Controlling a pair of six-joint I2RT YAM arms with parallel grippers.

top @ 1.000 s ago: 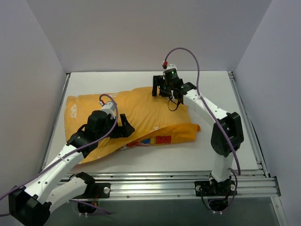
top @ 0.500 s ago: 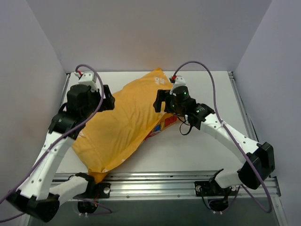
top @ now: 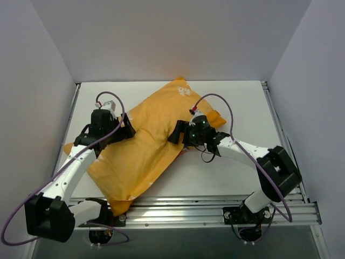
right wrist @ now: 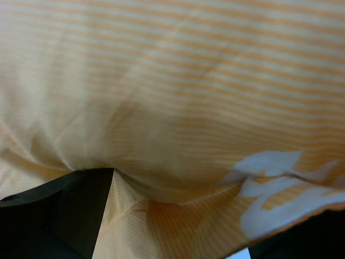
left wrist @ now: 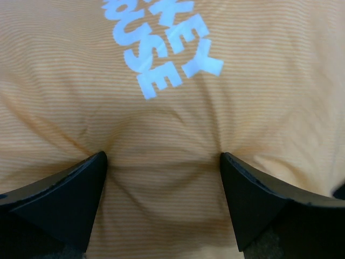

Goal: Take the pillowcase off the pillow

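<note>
Both grippers have dropped onto the pillowcase (top: 145,143), which lies diagonally across the frame's centre with the pillow hidden inside. Left gripper (top: 128,129) and right gripper (top: 176,134) press spread jaws into fabric, gripping nothing. This looks like the grasping stage: next, each should pinch cloth alone.

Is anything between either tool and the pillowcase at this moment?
Nothing visible stands in the way. The left tool is open, with both fingertips pressed into the pillowcase. The right tool is open too, with the orange fabric bunched right against it.
</note>
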